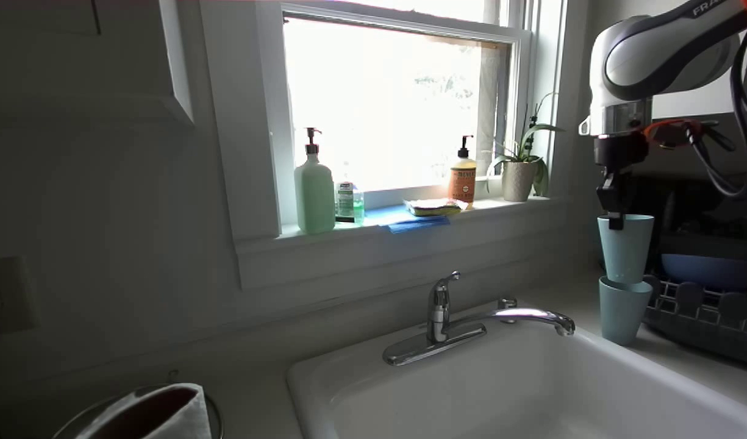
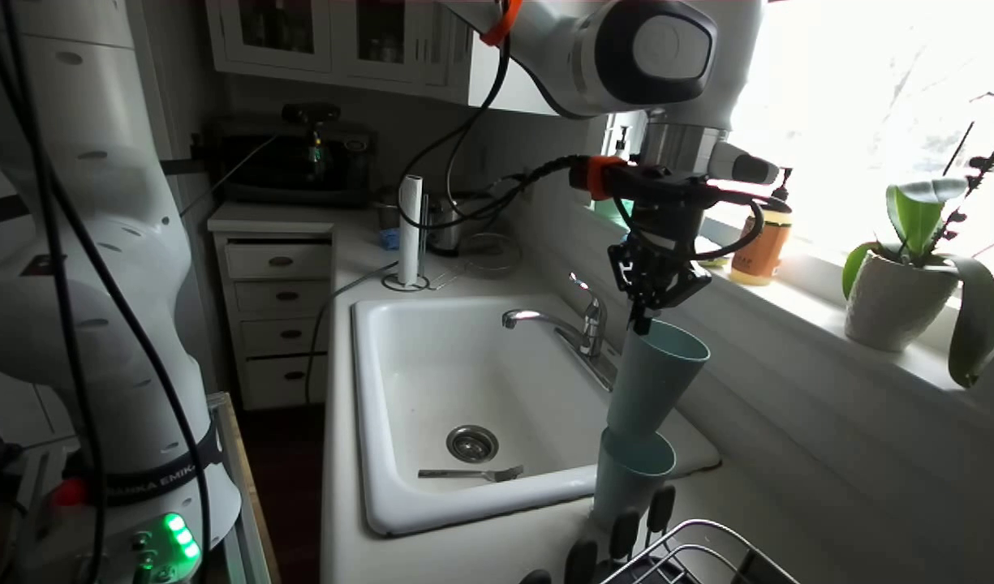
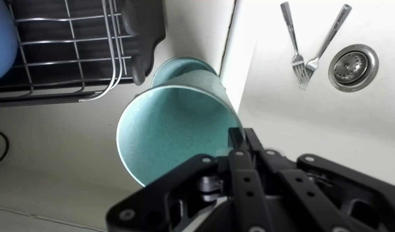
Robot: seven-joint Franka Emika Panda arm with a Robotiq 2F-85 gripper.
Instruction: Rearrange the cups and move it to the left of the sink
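Okay, so from my end the gripper (image 3: 244, 138) is pinched on the rim of a pale teal cup (image 3: 181, 125), one half inside the wall and the other half outside. I've got that cup mouth up, leaning a bit in an exterior view, right over the lower cup (image 2: 629, 478), which stands upright on the counter (image 2: 456, 556). The top one's base overlaps the lower one's mouth in both exterior views, but honestly I can't tell if they're touching. Lower cup is just beside the sink (image 2: 464, 504), between it and the dish rack (image 3: 152, 21), so the held one is on that side too. A blue bowl (image 3: 2, 38) sits in the rack. Down in the sink my wrist view gives me two forks (image 3: 298, 60), tines crossing, near the drain (image 3: 353, 68). The chrome faucet (image 1: 438, 317) has its spout out over the sink.
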